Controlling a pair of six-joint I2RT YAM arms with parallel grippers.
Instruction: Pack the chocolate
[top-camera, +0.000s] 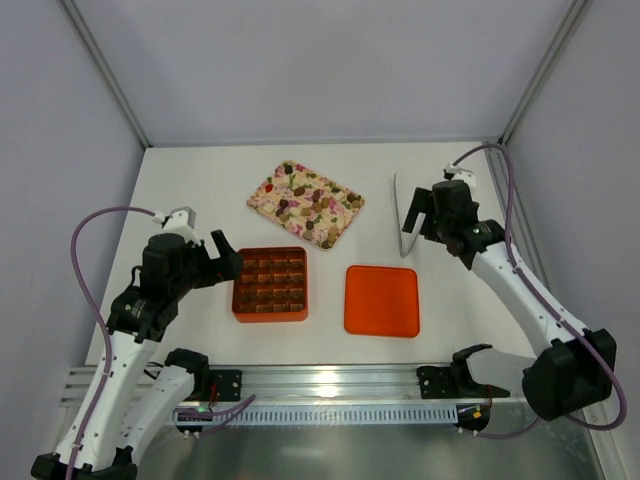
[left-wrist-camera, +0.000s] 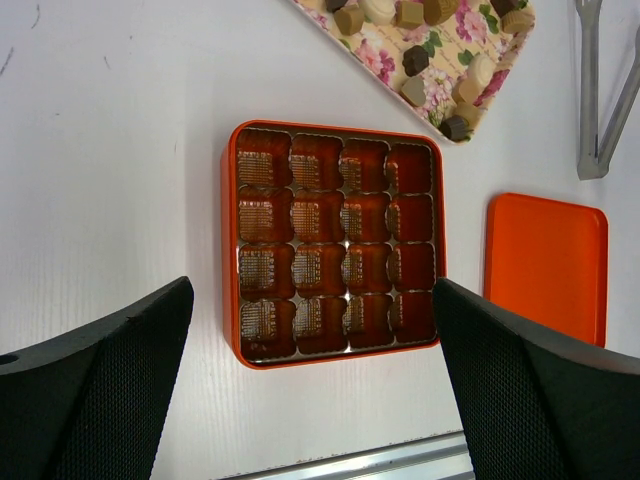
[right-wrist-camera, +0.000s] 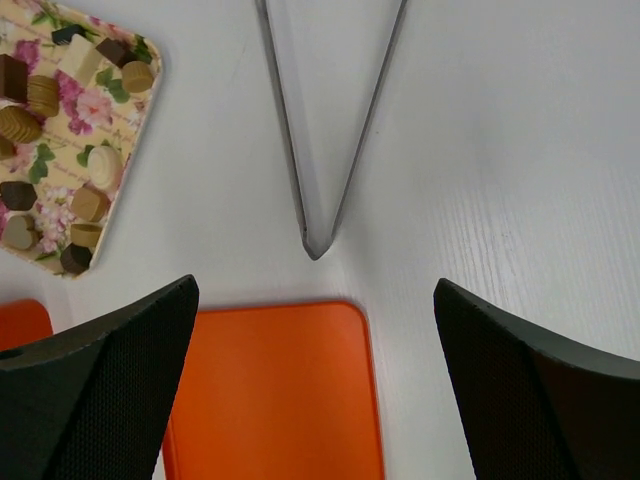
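Note:
The chocolate (top-camera: 303, 200) is many small brown and tan lumps lying on a floral tray (top-camera: 262, 204) at the table's middle back. The tray also shows in the left wrist view (left-wrist-camera: 428, 80) and the right wrist view (right-wrist-camera: 62, 82). The orange grid box (top-camera: 237, 290) stands open in front of it, and its brown-lined cells (left-wrist-camera: 318, 222) look empty. My left gripper (top-camera: 228, 257) is open and empty, hovering just left of the box (left-wrist-camera: 229, 250). My right gripper (top-camera: 426, 214) is open and empty above the metal tongs (top-camera: 405, 225).
The flat orange lid (top-camera: 381, 300) lies right of the box and shows in both wrist views (left-wrist-camera: 545, 265) (right-wrist-camera: 275, 390). The tongs (right-wrist-camera: 314, 243) lie on the table, closed end towards the lid. An aluminium rail (top-camera: 330, 380) runs along the near edge.

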